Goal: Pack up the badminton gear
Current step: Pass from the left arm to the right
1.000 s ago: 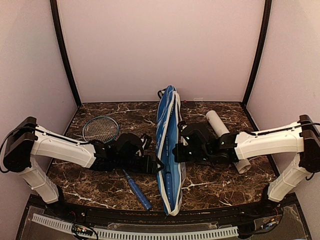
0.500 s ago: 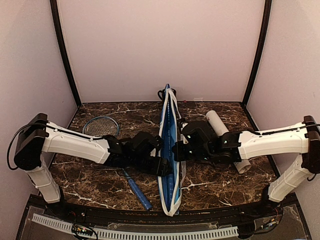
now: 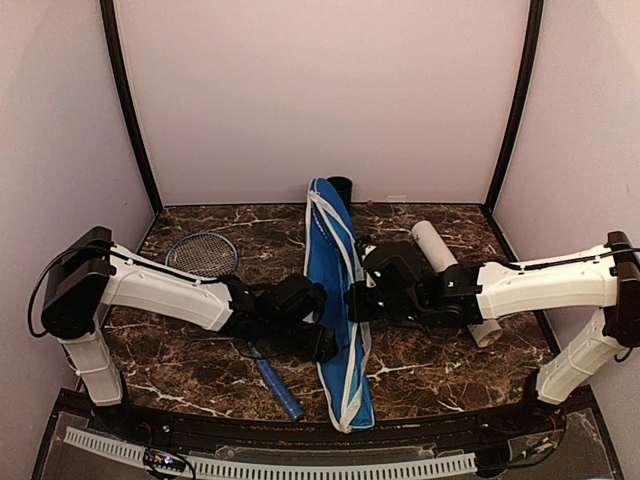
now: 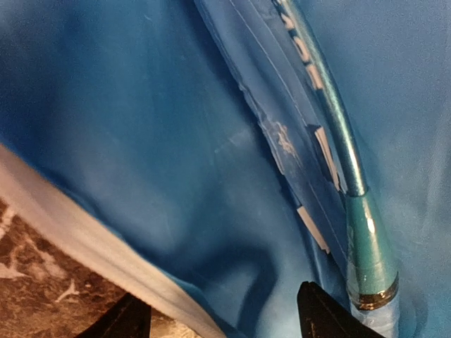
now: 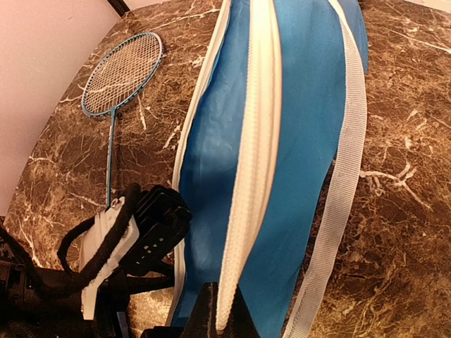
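Top external | left gripper [image 3: 325, 343] spread, inside cover [image 3: 325, 225] | right gripper [image 3: 353, 305] pinching rim

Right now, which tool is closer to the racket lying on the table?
Left. The left tool reaches into the blue cover, just beside the handle of that racket. The right tool pinches the cover's white edge on the far side.

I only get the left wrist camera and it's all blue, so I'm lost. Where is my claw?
Observer: Your left claw is poking into the open side of the blue cover, which lies down the middle of the table.
Operator: Who's holding it open?
Observer: The right claw is shut on its white zipper edge, holding that flap up.
Operator: Is any racket outside?
Observer: Yes, one racket lies on the table, left of the cover.
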Robot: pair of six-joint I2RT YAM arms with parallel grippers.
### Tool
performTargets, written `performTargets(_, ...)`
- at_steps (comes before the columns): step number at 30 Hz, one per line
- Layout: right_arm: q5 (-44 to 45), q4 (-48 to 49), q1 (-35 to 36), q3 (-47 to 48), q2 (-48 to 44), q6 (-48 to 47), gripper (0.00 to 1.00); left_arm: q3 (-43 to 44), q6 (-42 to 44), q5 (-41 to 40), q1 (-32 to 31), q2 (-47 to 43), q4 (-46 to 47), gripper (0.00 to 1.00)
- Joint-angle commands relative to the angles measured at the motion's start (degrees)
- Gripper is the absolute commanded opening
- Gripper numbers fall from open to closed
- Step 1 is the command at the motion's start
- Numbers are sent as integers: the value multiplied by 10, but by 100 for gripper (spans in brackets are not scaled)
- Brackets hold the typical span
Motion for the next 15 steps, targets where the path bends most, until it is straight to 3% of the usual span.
performTargets(1,37,27,5,8,-12,19,0,-7,5,-61,-2,-57,-11,74)
performTargets(6,47,26,4,-6,-14,41,0,-41,9,-117,2,-156,-20,76)
performTargets(10,45,34,2,-15,-23,51,0,-64,2,-112,30,-207,-34,76)
performTargets(15,41,38,-1,-21,-30,52,0,-111,-30,-89,95,-230,-52,67)
